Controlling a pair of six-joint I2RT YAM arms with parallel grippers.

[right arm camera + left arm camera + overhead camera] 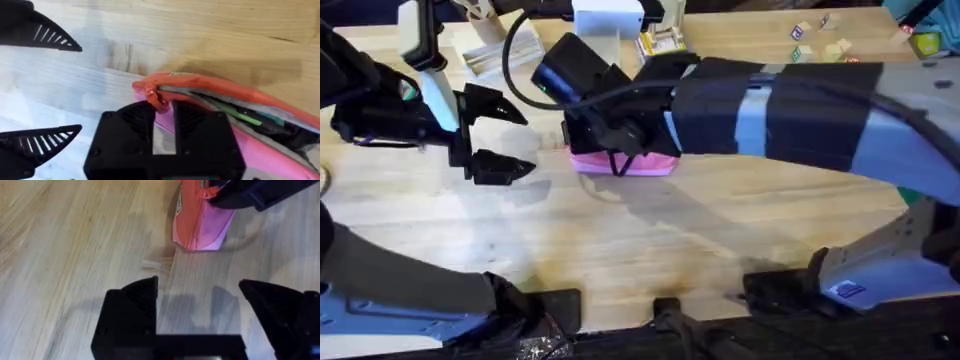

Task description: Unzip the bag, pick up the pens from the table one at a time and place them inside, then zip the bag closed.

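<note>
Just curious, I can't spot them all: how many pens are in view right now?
1 clearly: a green pen lies inside the open pink bag. Darker shapes beside it may be more pens; I cannot tell.

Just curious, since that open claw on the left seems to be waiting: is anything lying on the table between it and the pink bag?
No. The left wrist view shows bare table between the open left gripper and the bag.
</note>
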